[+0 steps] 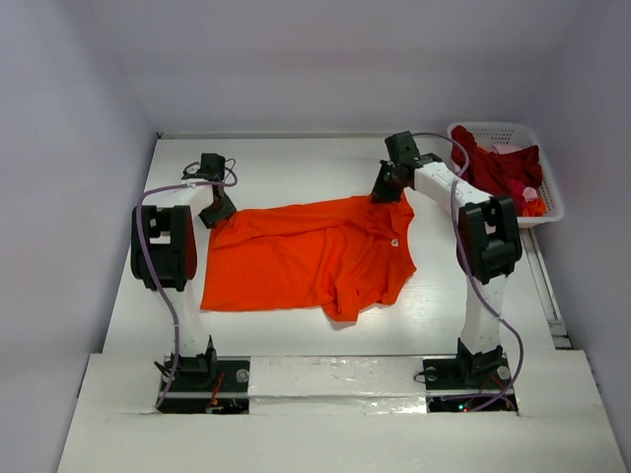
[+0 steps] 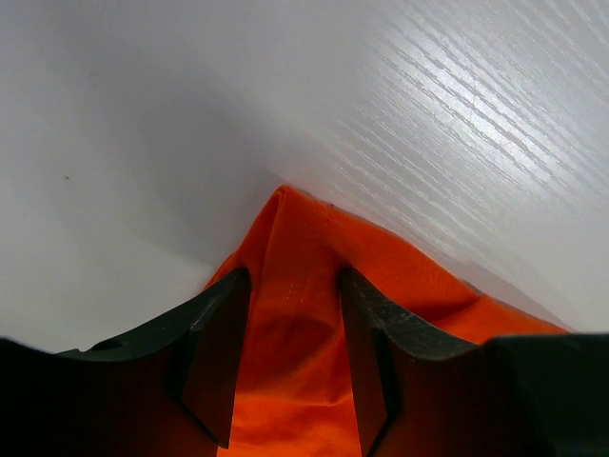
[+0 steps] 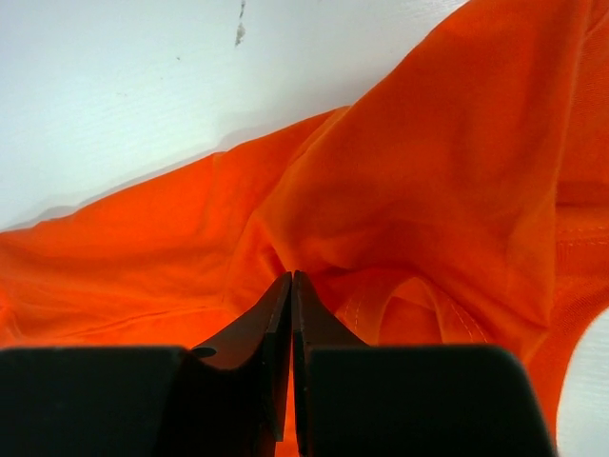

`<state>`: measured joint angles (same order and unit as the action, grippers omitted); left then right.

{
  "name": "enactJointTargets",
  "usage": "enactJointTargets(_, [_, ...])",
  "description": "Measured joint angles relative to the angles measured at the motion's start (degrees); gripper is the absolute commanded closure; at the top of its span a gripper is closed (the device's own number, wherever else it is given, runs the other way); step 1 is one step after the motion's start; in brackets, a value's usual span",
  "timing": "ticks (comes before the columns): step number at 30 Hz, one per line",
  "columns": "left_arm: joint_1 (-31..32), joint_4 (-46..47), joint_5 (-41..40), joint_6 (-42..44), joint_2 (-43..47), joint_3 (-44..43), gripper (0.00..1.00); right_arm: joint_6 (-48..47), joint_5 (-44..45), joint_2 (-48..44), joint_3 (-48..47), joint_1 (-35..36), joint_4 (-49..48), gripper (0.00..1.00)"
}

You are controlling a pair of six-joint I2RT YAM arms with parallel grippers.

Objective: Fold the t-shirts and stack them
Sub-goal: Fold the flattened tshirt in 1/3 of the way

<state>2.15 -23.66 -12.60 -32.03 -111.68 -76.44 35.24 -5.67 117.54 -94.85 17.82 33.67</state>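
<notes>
While the orange t-shirt (image 1: 306, 258) lies spread at the middle of the table (image 1: 296, 158), the right gripper (image 3: 291, 281) is shut and empty above its far right part. The left gripper (image 2: 293, 286) stands with jaws apart, straddling its far left corner.

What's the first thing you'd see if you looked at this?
The bright orange t-shirt spread in the middle of the white table, with the left gripper at its far left corner and the right gripper shut and empty above its far right part. Next, the white basket of dark red shirts in the far right corner.
</notes>
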Motion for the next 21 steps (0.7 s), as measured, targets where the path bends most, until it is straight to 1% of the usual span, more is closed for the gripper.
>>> enactJointTargets(2, [0.0, -0.04, 0.0, 0.0, -0.02, -0.15, 0.59, 0.35, -0.42, 0.55, 0.76, 0.07, -0.85, 0.96])
enactJointTargets(3, [0.0, -0.13, 0.0, 0.0, -0.02, -0.22, 0.59, 0.57, -0.57, 0.74, 1.18, 0.15, -1.16, 1.0])
enactJointTargets(14, [0.0, -0.26, -0.28, 0.02, -1.18, -2.08, 0.59, 2.16, -1.81, 1.38, 9.09, 2.56, -4.33, 1.0])
enactJointTargets(21, [0.0, -0.44, -1.29, 0.09, -2.58, -3.28, 0.59, 2.64, -1.88, -0.35, 12.17, 2.91, -6.78, 1.0])
